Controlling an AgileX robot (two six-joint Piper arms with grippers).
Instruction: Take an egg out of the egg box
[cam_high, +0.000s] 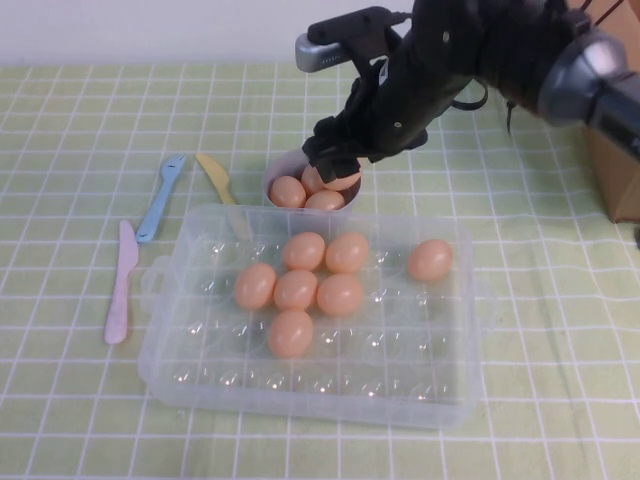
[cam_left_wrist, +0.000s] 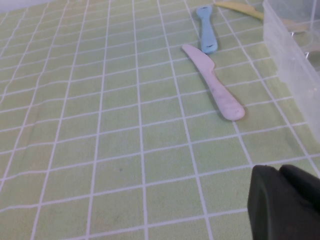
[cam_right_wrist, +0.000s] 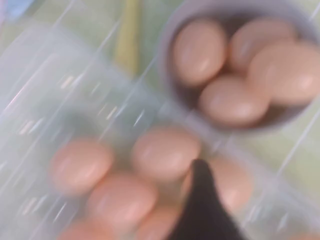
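Observation:
The clear plastic egg box (cam_high: 455, 400) sits in the middle of the table with several peach-orange eggs in its cells, such as one egg (cam_high: 430, 260) alone at the right. It also shows in the right wrist view (cam_right_wrist: 60, 85) and at the edge of the left wrist view (cam_left_wrist: 295, 45). My right gripper (cam_high: 338, 165) hangs over a small grey bowl (cam_high: 280, 165) just behind the box. Several eggs show in it in the right wrist view (cam_right_wrist: 200, 200). The bowl (cam_right_wrist: 170, 60) holds several eggs. My left gripper (cam_left_wrist: 285, 200) is shut and empty, low over the cloth left of the box.
A pink plastic knife (cam_high: 120, 285), a blue fork (cam_high: 160, 200) and a yellow knife (cam_high: 215, 175) lie left of the box on the green checked cloth. A brown box (cam_high: 620, 180) stands at the far right.

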